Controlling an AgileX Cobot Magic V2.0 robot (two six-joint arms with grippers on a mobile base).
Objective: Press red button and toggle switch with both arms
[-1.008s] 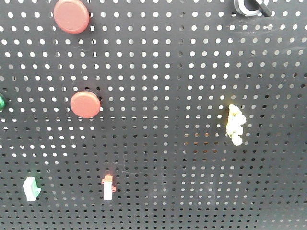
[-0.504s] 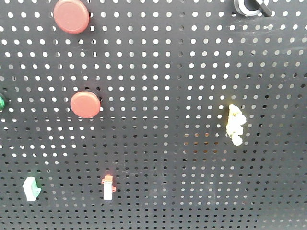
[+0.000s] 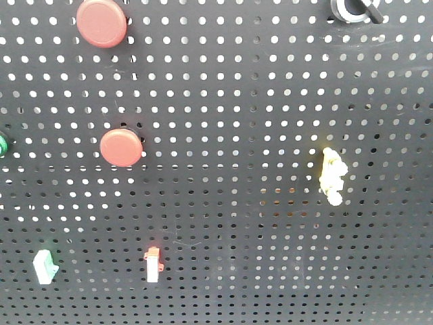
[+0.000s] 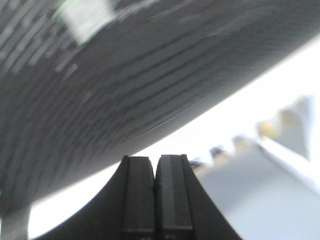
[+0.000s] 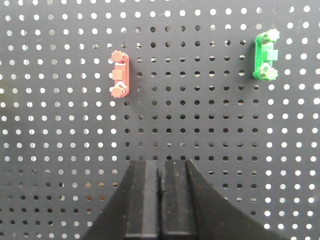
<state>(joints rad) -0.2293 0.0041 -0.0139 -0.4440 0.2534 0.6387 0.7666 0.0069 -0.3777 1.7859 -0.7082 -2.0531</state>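
Only front cam – toggle switch [image 3: 353, 9]

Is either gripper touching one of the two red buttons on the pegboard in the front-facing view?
No: the upper red button and the lower red button both sit bare on the pegboard, with no gripper in that view.

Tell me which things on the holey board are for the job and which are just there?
For the job:
upper red button
lower red button
toggle switch
left gripper
right gripper

Just there:
yellow knobbly switch
white red-tipped switch
white green-backed switch
green button
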